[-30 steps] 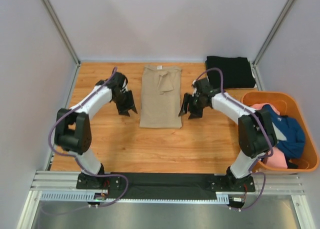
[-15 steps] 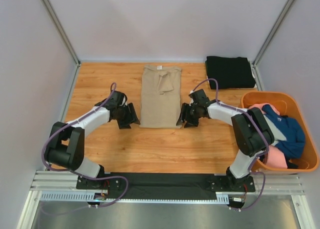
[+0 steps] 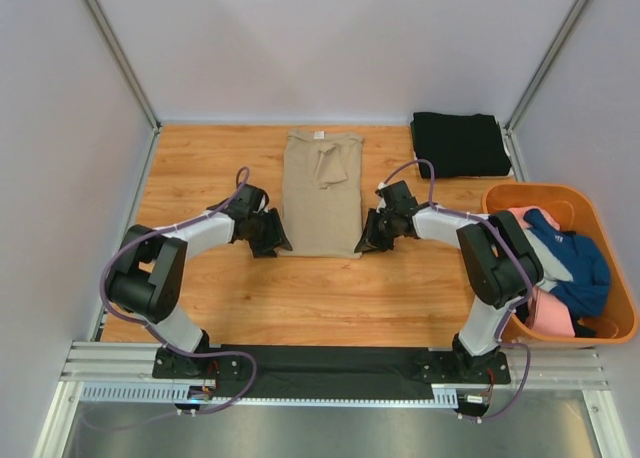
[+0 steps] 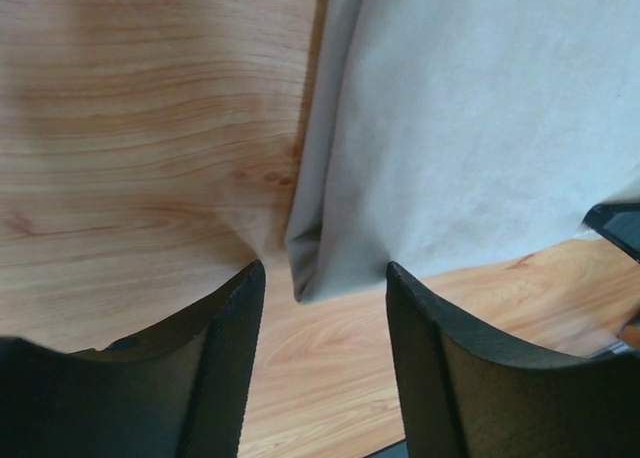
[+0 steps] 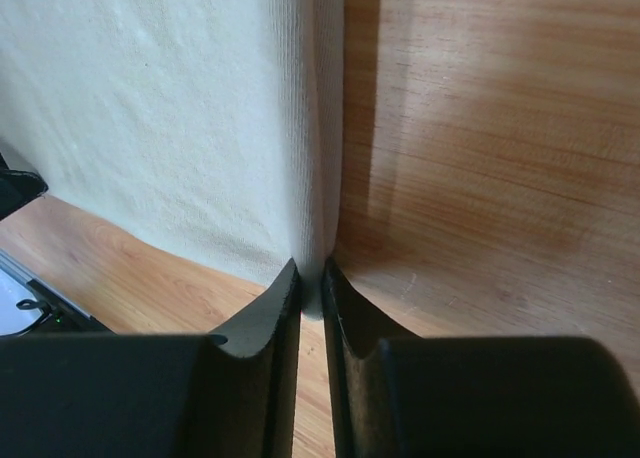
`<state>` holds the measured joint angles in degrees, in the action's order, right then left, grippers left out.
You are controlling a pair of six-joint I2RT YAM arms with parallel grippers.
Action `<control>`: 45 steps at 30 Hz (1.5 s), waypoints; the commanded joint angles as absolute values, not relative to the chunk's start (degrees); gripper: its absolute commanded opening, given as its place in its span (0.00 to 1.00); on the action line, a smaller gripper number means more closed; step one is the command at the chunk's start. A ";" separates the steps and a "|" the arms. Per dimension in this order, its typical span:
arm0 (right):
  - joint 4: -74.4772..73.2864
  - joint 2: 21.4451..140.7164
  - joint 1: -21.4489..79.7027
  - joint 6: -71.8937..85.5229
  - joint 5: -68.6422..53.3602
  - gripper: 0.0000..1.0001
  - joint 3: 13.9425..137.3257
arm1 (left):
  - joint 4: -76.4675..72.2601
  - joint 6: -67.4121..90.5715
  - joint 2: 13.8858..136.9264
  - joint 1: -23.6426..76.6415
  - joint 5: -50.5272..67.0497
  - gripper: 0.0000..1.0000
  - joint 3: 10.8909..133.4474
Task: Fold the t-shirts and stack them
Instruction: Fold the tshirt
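Overhead; wrist close-ups at tan t-shirt [image 3: 320, 193]

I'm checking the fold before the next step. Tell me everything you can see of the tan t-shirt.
The tan t-shirt is plain, soft-looking knit cloth. It is folded lengthwise into a long narrow rectangle, with the collar at the far end and a sleeve flap lying on top. It lies flat in the middle of the wooden table. The right gripper is pinched on its near right corner. The left gripper stands open astride its near left corner, where the layered edge shows.
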<state>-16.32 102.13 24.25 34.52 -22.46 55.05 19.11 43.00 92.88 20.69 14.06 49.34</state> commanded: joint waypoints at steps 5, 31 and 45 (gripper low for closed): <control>-15.12 104.15 24.52 34.01 -21.71 0.00 53.26 | 17.31 45.26 95.54 21.71 12.13 0.38 49.66; -45.78 52.40 40.87 44.65 -7.21 0.00 43.75 | 50.42 52.74 51.69 39.46 6.07 0.00 47.18; -51.15 68.80 29.90 32.97 -5.88 0.00 61.34 | 54.15 45.09 69.32 35.51 -0.53 0.00 69.95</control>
<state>-47.72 65.80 33.06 37.78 -7.14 57.87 52.53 48.82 65.84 38.04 1.10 66.83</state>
